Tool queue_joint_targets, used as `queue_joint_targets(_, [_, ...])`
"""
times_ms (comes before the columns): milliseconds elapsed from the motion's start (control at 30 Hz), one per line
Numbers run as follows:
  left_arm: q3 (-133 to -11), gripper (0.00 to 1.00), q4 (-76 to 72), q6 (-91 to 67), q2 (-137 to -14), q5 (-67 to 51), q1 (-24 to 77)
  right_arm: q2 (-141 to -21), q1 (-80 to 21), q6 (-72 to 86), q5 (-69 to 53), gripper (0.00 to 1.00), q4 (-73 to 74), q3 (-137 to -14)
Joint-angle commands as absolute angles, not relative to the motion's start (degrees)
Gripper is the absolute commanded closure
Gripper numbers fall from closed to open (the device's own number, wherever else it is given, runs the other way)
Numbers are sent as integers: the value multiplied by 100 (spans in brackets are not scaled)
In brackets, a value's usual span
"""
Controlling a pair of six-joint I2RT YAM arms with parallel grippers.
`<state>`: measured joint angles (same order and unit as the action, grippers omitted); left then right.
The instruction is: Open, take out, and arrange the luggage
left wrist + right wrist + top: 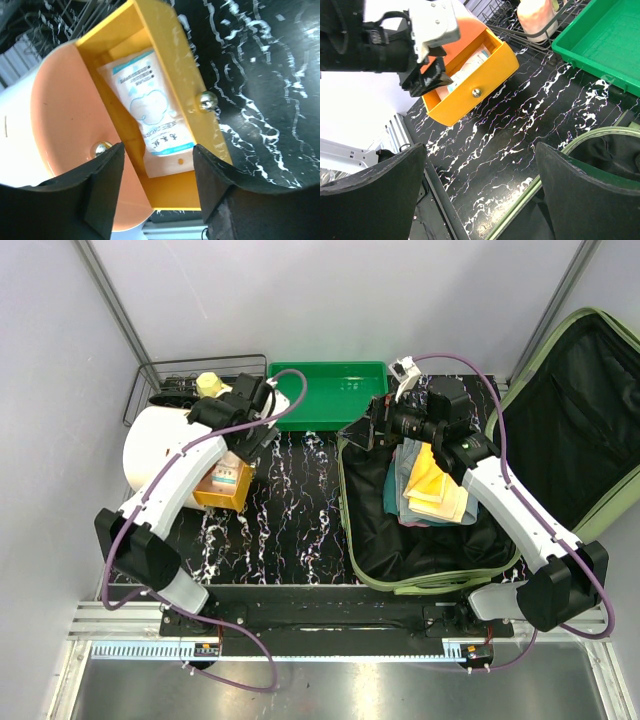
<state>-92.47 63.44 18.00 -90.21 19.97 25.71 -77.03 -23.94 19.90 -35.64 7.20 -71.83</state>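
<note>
Luggage [400, 540] lid cropped right; drawer [222, 498] half under left arm [185, 475].

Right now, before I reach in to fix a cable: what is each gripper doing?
Left gripper: open, holding nothing, over the orange drawer.
Right gripper: open, holding nothing.
</note>
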Motion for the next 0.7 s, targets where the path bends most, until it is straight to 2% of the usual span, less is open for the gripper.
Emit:
queue_joint_targets(0, [-9598,42,6477,1801,-8587,706,2707,-7726,-2355,1969,-3674,0,633,-7497])
queue_joint_targets(200, [-9439,60,6626,2012,-8841,168,2892,-7691,-2356,1951,-3665,0,624,-7462])
queue_joint_targets(367, [-9510,66,6732,1951,-9377,114,2927,-7647,-2355,1942,-3630,0,633,-7418])
queue_joint_targets(533, [-9282,73,6531,1767,-9720,1062,2831,-7585,-2355,1907,-3586,0,650,-7374])
queue_joint_targets(667, [-9237,73,6434,1758,-9975,1713,2514,-7550,-2347,1872,-3533,0,668,-7383])
